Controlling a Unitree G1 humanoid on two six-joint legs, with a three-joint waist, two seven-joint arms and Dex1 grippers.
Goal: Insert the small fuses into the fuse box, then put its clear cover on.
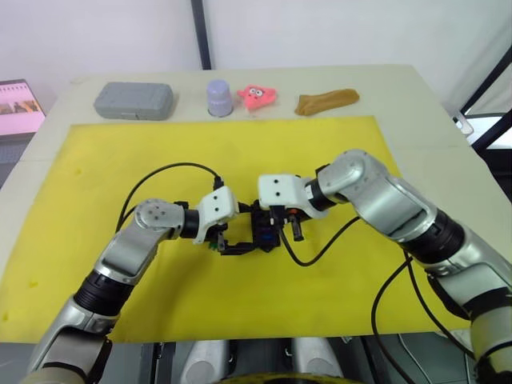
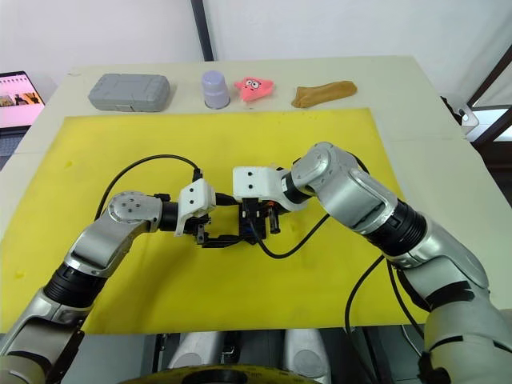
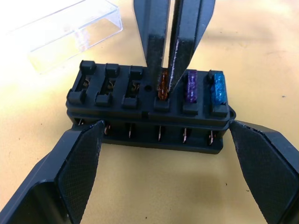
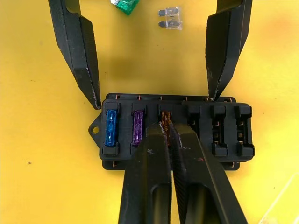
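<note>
**Third fuse going in, box braced from the side**

On the yellow mat point(image 1: 336, 152) near the middle of the table point(image 1: 400, 88), your two grippers meet over the fuse box point(image 3: 149, 112). Your right gripper point(image 3: 167, 79) is closed on an orange fuse point(image 3: 162, 88), its black fingers pinched together and pointing down into the fourth slot, so the fuse looks partly seated rather than fully home. Your left gripper point(image 4: 154, 93) stands open, one finger at each end of the box's long side, close to the box or touching it; that spread looks meant to keep the box from sliding while you push.

Beside the orange one sit a purple fuse point(image 3: 192, 86) and a blue fuse point(image 3: 219, 88), already in their slots. Three slots are empty. A green fuse point(image 4: 126, 5) and a clear grey fuse point(image 4: 170, 17) lie loose on the mat just beyond the box, within reach for later picks. The clear cover point(image 3: 70, 32) rests on the mat near the box, kept aside until every slot is filled.

Press straight down; a tilted blade could jam.
</note>
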